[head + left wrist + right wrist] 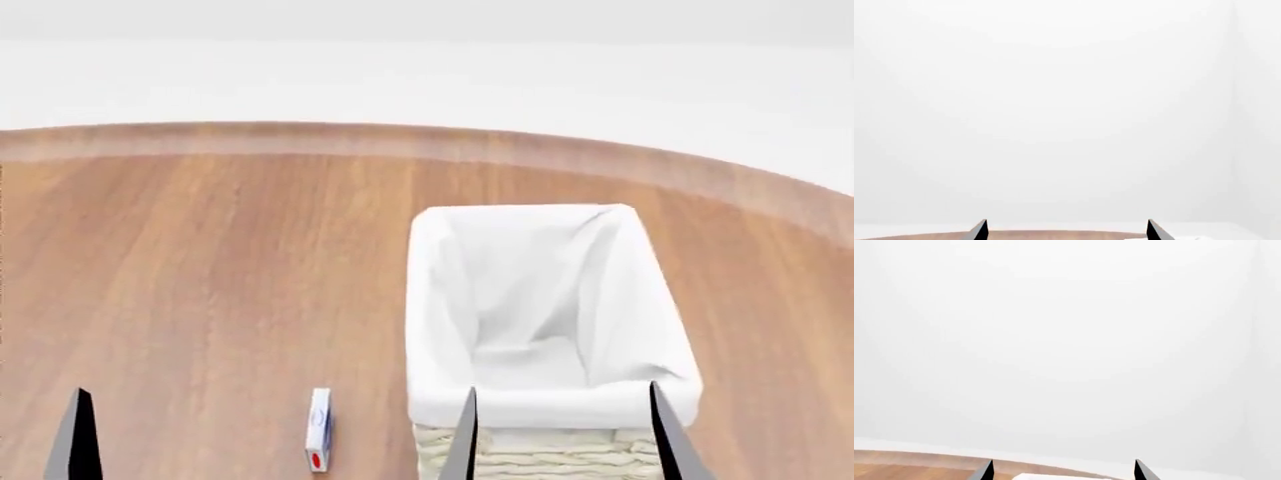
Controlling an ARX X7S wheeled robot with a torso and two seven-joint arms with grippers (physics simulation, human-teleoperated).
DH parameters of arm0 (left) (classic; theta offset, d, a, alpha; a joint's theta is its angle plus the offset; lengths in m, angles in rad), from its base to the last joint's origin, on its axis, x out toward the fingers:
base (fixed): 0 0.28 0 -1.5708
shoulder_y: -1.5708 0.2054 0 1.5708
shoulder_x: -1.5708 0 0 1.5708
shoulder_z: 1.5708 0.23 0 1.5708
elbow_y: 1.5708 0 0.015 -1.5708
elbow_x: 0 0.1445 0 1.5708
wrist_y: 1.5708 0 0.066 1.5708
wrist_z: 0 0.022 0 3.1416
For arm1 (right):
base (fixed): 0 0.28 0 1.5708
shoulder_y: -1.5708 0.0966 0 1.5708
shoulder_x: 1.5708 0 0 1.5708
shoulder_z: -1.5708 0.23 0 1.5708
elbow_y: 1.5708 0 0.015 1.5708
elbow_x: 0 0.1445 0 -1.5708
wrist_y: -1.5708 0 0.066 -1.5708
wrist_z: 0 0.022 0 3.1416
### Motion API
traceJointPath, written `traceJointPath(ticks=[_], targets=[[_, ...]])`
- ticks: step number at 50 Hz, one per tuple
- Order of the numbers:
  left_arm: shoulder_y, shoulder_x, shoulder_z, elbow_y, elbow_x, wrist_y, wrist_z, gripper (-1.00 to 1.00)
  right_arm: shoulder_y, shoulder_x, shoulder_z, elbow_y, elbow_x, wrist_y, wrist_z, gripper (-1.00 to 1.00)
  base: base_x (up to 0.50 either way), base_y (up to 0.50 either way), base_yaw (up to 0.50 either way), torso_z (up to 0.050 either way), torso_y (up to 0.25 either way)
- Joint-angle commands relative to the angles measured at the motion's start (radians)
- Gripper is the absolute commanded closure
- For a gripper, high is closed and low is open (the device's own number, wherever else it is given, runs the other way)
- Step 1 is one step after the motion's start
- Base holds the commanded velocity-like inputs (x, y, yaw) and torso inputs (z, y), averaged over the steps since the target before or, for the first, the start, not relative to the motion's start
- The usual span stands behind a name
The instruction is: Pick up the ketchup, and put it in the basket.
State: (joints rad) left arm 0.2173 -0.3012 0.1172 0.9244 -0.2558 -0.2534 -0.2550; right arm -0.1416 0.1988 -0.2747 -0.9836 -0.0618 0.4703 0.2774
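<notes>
Warm brown wood grain covers the round surface (200,250), where one basket (534,408), cream wicker lined with white cloth, stands toward the near edge with its lining bare. No orange-red ketchup bottle can be made out in any view. The only other item is one small white object (318,430) with blue and red marks, lying just beside the basket at the near edge; it is too small to tell whether this is the ketchup.

Two grippers are in play. The left gripper (1066,231) and the right gripper (1064,471) both show jaws spread wide, pinching nothing.

A plastic squeeze bottle would likely be light, smooth and yielding in the wall, so a firm pinch could dent it or let it slip. The mid-body below the cap looks the safest hold.
</notes>
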Motion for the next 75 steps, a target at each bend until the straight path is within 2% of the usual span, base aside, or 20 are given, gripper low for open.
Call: traceJointPath(ticks=[1,21,27,36,39,67,75], targets=[[-0.002,-0.011,0.004,-0.007,-0.015,0.005,-0.008,-1.0,0.004,0.005,-0.007,-0.003,-0.002,0.007,0.009,-1.0,0.0,0.0,0.0,0.05,0.0],[-0.003,-0.029,0.007,0.001,-0.034,0.005,-0.03,-1.0,0.006,0.015,-0.01,-0.004,0.006,0.009,0.02,-1.0,0.0,0.0,0.0,0.05,0.0],[0.025,-0.025,-0.051,-0.051,-0.065,0.073,-0.032,-1.0,0.008,0.017,-0.011,-0.004,0.009,0.012,0.023,-1.0,0.0,0.0,0.0,0.05,0.0],[0.029,-0.031,-0.084,-0.087,-0.09,0.081,-0.04,-1.0,0.012,0.019,-0.019,0.001,0.008,0.02,0.028,-1.0,0.0,0.0,0.0,0.0,0.0],[0.02,-0.033,-0.072,-0.091,-0.054,0.056,-0.06,-1.0,0.012,0.021,-0.017,0.006,0.011,0.015,0.03,-1.0,0.0,0.0,0.0,0.0,-0.029],[0.039,-0.034,-0.113,-0.116,-0.112,0.084,-0.075,-1.0,0.015,0.034,-0.028,0.001,0.016,0.017,0.046,-1.0,0.0,0.0,0.0,0.0,-0.25],[0.041,-0.02,-0.171,-0.122,-0.149,0.07,-0.125,-1.0,0.016,0.039,-0.03,0.003,0.019,0.016,0.05,-1.0,0.0,0.0,0.0,0.0,0.0]])
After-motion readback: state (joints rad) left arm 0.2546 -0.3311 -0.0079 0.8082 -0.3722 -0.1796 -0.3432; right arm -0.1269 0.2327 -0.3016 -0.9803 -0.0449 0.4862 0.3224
